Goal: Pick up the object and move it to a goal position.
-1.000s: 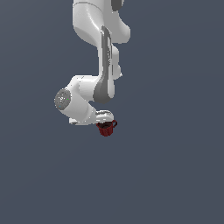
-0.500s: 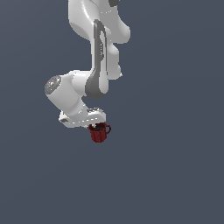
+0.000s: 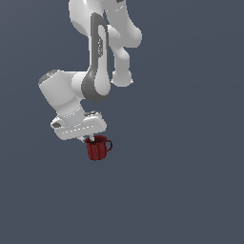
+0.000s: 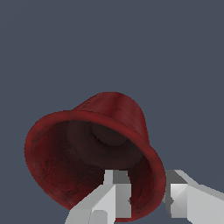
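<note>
I have the claw (image 4: 146,197) pinching the dark red mug (image 3: 97,148) by its rim wall, one finger inside and one outside, the mug hanging under the wrist, and I judge such a thin hold could let it swing or slip.

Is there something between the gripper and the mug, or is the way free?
Nothing visible stands between them. The gripper already pinches the mug by its wall: in the wrist view one finger is inside the rim, the other outside. No goal marker shows in either view.
</note>
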Robot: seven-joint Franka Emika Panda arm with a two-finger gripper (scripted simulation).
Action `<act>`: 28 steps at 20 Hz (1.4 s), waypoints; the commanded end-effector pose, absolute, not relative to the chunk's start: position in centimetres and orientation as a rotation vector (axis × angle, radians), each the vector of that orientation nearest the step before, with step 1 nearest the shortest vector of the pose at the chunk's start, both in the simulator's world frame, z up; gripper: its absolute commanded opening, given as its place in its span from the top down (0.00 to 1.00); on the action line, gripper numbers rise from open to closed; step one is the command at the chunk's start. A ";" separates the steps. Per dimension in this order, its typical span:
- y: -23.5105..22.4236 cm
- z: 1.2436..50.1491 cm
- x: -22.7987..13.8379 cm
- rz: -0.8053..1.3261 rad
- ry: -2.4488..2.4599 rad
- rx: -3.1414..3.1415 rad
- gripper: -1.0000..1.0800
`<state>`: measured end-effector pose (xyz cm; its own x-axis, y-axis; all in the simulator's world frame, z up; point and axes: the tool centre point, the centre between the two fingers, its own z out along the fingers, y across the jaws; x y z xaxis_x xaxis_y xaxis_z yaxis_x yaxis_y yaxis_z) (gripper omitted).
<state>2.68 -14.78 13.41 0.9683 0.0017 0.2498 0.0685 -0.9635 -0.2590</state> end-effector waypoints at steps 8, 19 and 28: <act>-17.6 16.5 4.5 -0.675 -0.078 -2.813 1.00; -19.8 19.2 5.4 -0.928 -0.102 -2.752 1.00; -21.2 21.0 5.7 -1.091 -0.119 -2.698 1.00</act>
<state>5.62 -20.98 20.49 0.7346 -0.0115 0.6784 0.1564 -0.9701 -0.1857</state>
